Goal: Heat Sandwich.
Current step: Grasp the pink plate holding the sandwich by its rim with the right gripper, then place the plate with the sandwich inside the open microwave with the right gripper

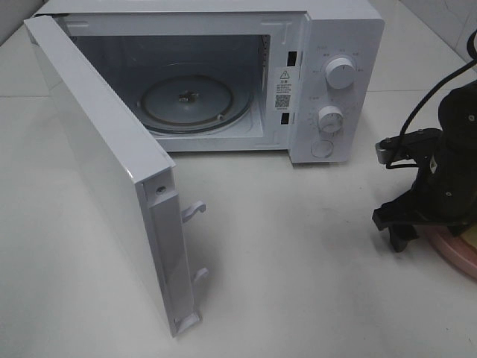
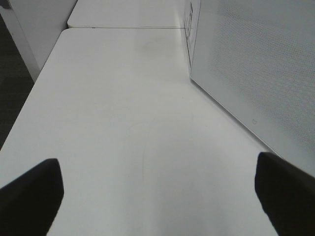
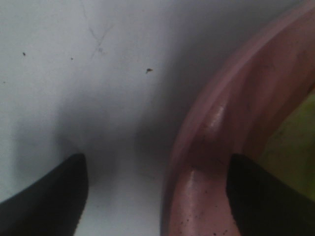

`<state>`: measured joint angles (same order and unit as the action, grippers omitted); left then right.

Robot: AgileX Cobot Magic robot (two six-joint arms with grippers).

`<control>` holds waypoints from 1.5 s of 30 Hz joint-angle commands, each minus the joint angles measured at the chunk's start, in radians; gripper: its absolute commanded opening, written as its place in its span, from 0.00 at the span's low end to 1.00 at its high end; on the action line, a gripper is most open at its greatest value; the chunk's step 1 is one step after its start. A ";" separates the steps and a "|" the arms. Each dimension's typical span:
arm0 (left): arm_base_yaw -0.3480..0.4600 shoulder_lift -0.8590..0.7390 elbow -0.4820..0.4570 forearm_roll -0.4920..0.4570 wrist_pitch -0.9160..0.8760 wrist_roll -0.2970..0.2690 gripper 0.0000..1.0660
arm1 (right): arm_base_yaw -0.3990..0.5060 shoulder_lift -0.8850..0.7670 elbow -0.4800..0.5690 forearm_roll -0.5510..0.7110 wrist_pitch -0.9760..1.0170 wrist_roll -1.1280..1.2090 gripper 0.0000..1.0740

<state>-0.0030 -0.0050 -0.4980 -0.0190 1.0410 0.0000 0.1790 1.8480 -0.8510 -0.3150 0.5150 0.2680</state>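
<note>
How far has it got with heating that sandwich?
Done: the microwave door is open, the turntable bare. In hand: the right gripper straddles the plate rim, jaws open, not yet gripping. Still to do: carry the plate and sandwich in, shut the door, start heating.

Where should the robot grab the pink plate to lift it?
Pinch the pink plate by its raised rim, on the microwave side, coming down from above. It lies flat, so only the rim offers a hold; the right gripper, open, straddles it.

The high camera looks steeply down on the microwave (image 1: pixel 328 82) and tabletop (image 1: pixel 298 261). The left wrist view skims that tabletop low beside it — the right wrist view sits very close over the pink plate (image 3: pixel 211 147).
</note>
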 commanded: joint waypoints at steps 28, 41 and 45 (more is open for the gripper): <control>0.001 -0.021 0.002 0.000 -0.006 -0.006 0.94 | -0.002 -0.009 -0.004 -0.118 0.084 0.100 0.00; 0.001 -0.021 0.002 0.000 -0.006 -0.006 0.94 | -0.002 -0.085 -0.003 -0.167 0.173 0.146 0.00; 0.001 -0.021 0.002 0.000 -0.006 -0.006 0.94 | 0.027 -0.107 0.002 -0.177 0.193 0.150 0.00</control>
<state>-0.0030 -0.0050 -0.4980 -0.0190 1.0410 0.0000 0.2020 1.7540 -0.8500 -0.4640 0.6910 0.4140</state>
